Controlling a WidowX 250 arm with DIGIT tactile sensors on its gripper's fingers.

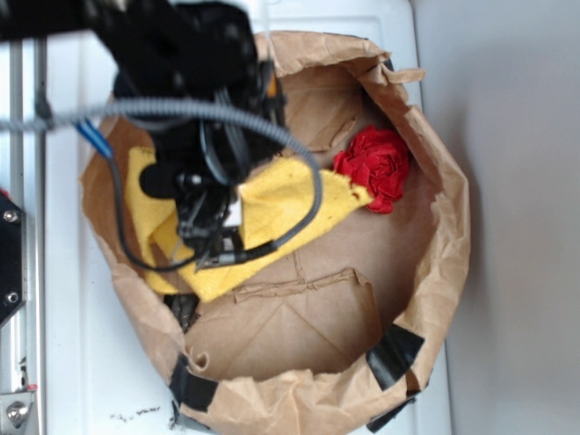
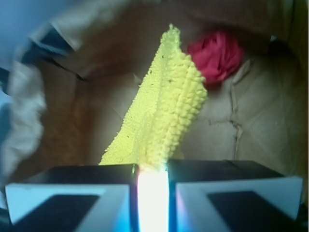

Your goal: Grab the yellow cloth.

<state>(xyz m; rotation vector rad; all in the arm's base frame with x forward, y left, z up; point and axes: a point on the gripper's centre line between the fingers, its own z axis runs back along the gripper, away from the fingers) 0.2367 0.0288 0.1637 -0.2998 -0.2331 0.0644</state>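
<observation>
— While the arm is hanging over the left half of the paper bag (image 1: 435,263), what is the gripper (image 1: 213,231) doing?

— It is pinching the yellow cloth (image 2: 164,116). In the wrist view the jaws are sitting nearly together, with a fold of the towel squeezed in the narrow slot between them and the rest of the cloth rising away from the pads.

— Where is the cloth lying, then?

— Inside the bag, on its left side. The exterior view is showing it spread under and around the gripper, one corner reaching right until it is just beside the red cloth (image 1: 376,165), which is sitting toward the far right of the bag floor. I cannot tell whether those two are touching.

— So which step is this?

— I am judging the grasp as made; the lift is what is remaining. The next move is calling for a straight rise, keeping the jaws clamped, so the towel is coming clear of the bag's crumpled wall without dragging the red one along.

— Any worry?

— Only a thin fold seems to be caught, so it may be slipping out if the rise is too quick.
</observation>
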